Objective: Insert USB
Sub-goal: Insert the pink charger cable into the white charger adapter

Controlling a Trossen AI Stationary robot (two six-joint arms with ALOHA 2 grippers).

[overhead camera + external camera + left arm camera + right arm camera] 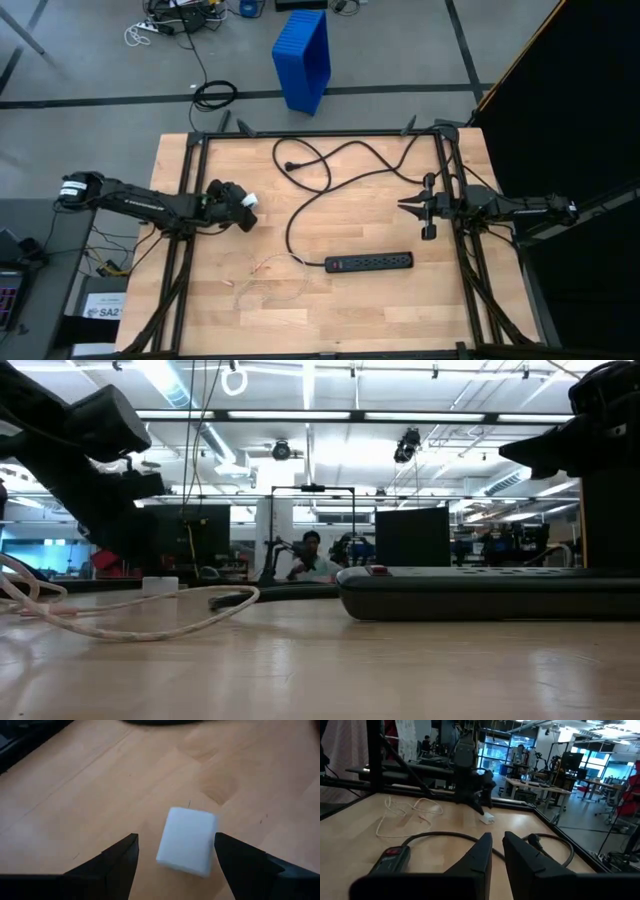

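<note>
Left gripper [175,852] spread wide over the table's [400,310] left side, a white block [187,841] between its fingers, resting on the wood, ungripped. Right gripper [404,206] waits at the right edge, fingers pressed together, empty. USB [262,280] lies looped near the front, left of the power strip [369,262].

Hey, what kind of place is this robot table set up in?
Most likely a large robotics lab or workshop. Beyond the wooden table the low view shows long ceiling lights, workbenches with monitors and a person seated among the equipment.
</note>
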